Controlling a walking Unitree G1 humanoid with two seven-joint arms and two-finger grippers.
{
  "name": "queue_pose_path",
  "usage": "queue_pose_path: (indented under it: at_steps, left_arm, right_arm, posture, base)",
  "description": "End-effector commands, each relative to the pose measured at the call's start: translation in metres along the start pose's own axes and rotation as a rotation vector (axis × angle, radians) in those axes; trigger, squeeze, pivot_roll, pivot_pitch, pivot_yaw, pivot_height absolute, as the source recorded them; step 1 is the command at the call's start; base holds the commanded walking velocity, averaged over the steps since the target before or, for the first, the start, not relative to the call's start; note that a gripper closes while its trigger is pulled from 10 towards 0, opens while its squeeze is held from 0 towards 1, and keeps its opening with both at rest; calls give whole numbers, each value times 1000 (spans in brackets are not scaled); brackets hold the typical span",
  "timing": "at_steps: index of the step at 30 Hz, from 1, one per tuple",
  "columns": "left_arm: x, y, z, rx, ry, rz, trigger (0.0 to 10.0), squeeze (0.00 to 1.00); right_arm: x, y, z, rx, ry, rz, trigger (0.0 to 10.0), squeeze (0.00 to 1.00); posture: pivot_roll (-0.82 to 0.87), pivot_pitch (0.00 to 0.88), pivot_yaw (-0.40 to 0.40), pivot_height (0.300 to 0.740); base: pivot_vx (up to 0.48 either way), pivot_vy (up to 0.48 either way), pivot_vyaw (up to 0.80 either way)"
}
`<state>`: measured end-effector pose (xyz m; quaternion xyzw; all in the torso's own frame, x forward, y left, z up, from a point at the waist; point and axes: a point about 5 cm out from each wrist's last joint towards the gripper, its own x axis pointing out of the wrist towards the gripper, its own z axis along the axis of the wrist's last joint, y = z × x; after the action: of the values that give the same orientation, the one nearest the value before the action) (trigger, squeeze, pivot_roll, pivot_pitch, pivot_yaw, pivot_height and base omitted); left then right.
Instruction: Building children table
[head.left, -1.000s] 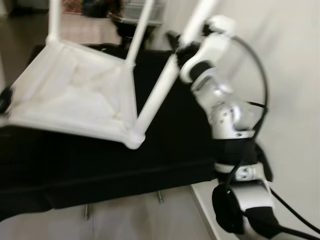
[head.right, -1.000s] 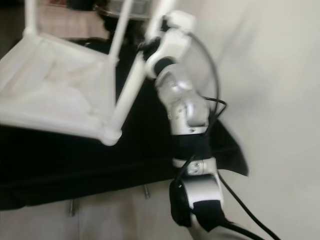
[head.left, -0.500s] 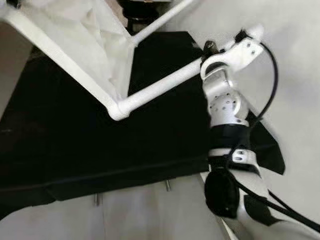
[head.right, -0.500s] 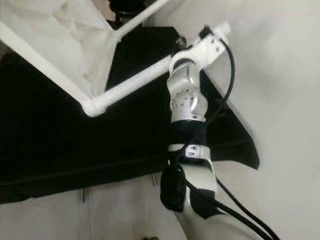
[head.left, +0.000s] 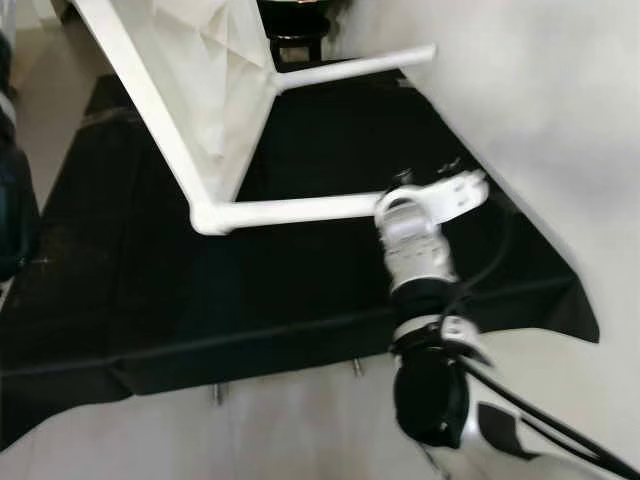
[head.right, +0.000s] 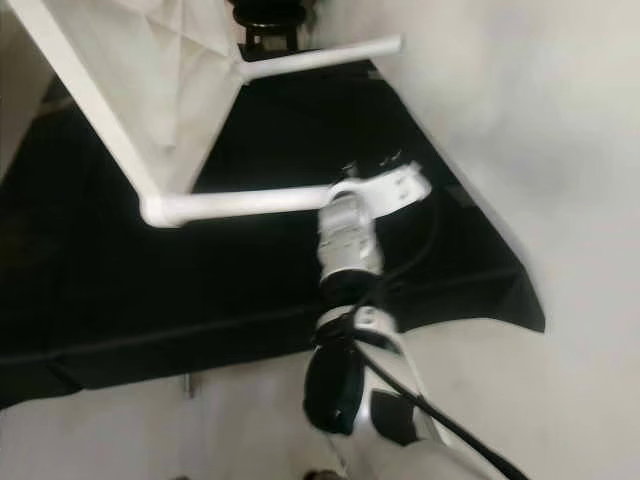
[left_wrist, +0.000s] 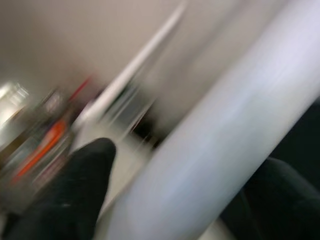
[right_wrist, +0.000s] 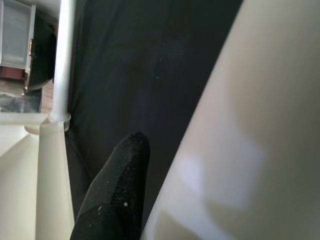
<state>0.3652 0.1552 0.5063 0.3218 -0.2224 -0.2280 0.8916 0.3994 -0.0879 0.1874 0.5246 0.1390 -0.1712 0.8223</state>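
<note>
- Right gripper (head.left: 392, 203): closed around the near table leg (head.left: 300, 211).
- Leg's long axis: level, running from the gripper leftward to the tipped tabletop (head.left: 190, 70).
- Left gripper (left_wrist: 165, 200): clasps a blurred white leg (left_wrist: 225, 135).

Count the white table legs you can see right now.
4: a near leg held by the right pincer, a far leg sticking out above the black cloth, the leg in the left gripper, and another beyond it.

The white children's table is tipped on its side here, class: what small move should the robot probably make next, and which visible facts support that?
Probably keep rotating the white table until its legs point down. It stands on edge over the black cloth; the right gripper is clamped on the near leg, and the left gripper closes around another tube.
</note>
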Motion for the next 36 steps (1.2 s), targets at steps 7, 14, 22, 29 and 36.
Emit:
queue_pose_path:
  at_steps: [7,14,22,29,36]
  left_arm:
    - [0,3,72,38,-323,11,10000,1000]
    - [-4,4,60,45,-303,-44,10000,1000]
    - [-7,4,52,13,-312,-96,10000,278]
    - [-5,-4,47,4,-315,-169,10000,0]
    - [-3,-9,45,-4,-324,-198,10000,0]
  right_arm:
    - [-15,-51,-101,-430,317,-214,10000,1000]
    - [-4,-53,-70,-479,158,-299,10000,1000]
    - [6,-41,-29,-621,-70,-306,10000,1000]
    - [12,-34,19,-700,-290,-357,10000,1000]
    - [13,-32,41,-663,-356,-387,10000,1000]
  posture:
    - [100,79,37,740]
    - [99,82,23,740]
    - [85,81,5,740]
    - [78,83,-4,740]
    - [72,83,2,740]
  base:
    - [0,0,0]
    - [0,0,0]
    - [0,0,0]
    - [0,0,0]
    - [0,0,0]
